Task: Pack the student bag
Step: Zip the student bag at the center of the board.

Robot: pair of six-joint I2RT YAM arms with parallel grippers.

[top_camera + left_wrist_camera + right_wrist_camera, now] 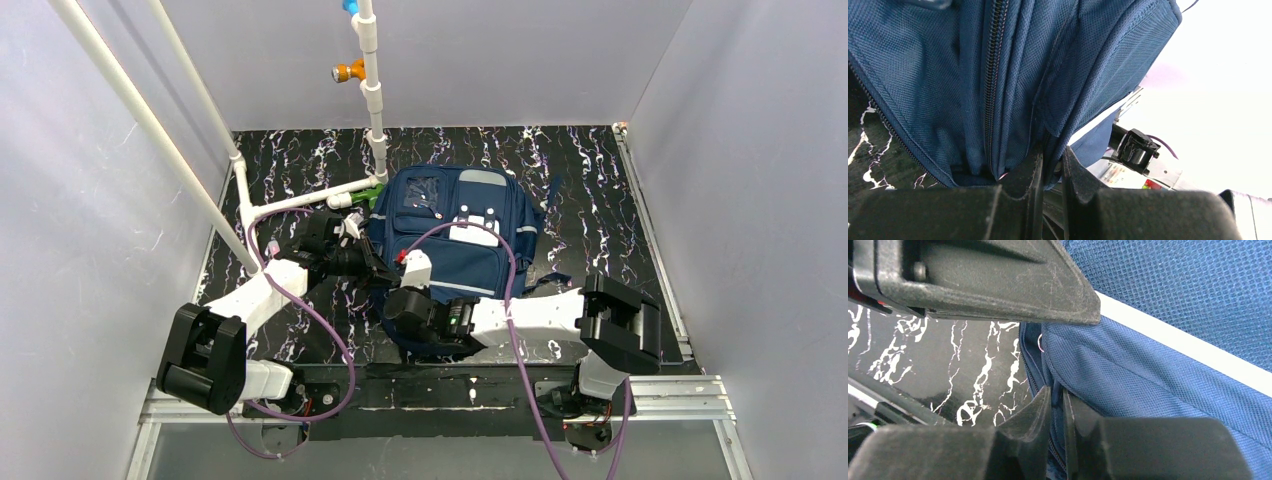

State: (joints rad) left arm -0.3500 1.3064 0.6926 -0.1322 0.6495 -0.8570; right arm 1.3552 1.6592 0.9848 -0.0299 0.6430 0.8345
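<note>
The student bag (455, 235), navy with grey-white patches and a clear pocket window, lies flat on the black marbled table (590, 190). Both grippers meet at its near left corner. My left gripper (383, 268) reaches in from the left. In the left wrist view it (1052, 156) is shut on a fold of the bag's blue fabric (948, 75), beside an open zipper (992, 90). My right gripper (397, 300) comes in from the right along the bag's near edge. In the right wrist view it (1057, 397) pinches the bag's edge (1148, 375) by a zipper seam.
A white pipe frame (372, 90) with an orange fitting (348, 71) stands behind the bag, with a green object (372, 193) at its foot. Grey walls close in three sides. A black part of the left arm (983, 280) hangs just above the right gripper.
</note>
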